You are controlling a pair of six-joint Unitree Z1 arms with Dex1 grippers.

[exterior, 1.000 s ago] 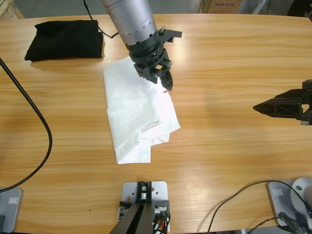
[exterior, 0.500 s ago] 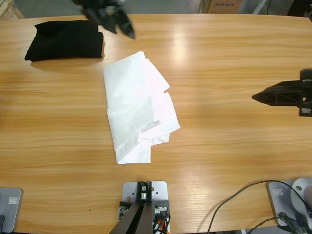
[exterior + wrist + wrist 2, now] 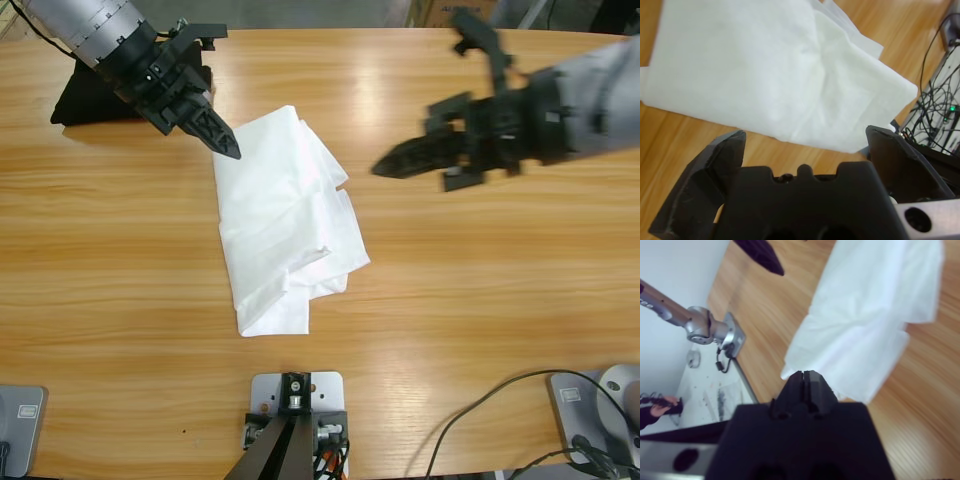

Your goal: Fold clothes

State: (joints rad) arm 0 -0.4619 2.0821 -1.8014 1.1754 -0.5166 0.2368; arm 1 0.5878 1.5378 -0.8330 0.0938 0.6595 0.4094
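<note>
The clothes, a white T-shirt [image 3: 285, 230], lie loosely folded in a long crumpled strip at the table's middle. My left gripper [image 3: 225, 146] comes in from the upper left, its tip at the shirt's upper left corner. In the left wrist view the jaws of the left gripper [image 3: 805, 132] stand wide apart, with the shirt [image 3: 775, 75] just beyond them and nothing between them. My right gripper [image 3: 386, 168] reaches in from the right and stops a little short of the shirt's right edge. It is shut and empty [image 3: 802, 374], pointing at the shirt [image 3: 875, 315].
A black folded garment [image 3: 80, 100] lies at the table's back left, partly under the left arm. The left gripper's tip [image 3: 760, 255] and an arm base [image 3: 705, 325] show in the right wrist view. Cables [image 3: 935, 95] hang past the table edge.
The left gripper left the shirt's top, swung up to the back left, and has come down at the shirt's upper left corner. The right arm has moved left from the right edge toward the shirt.
</note>
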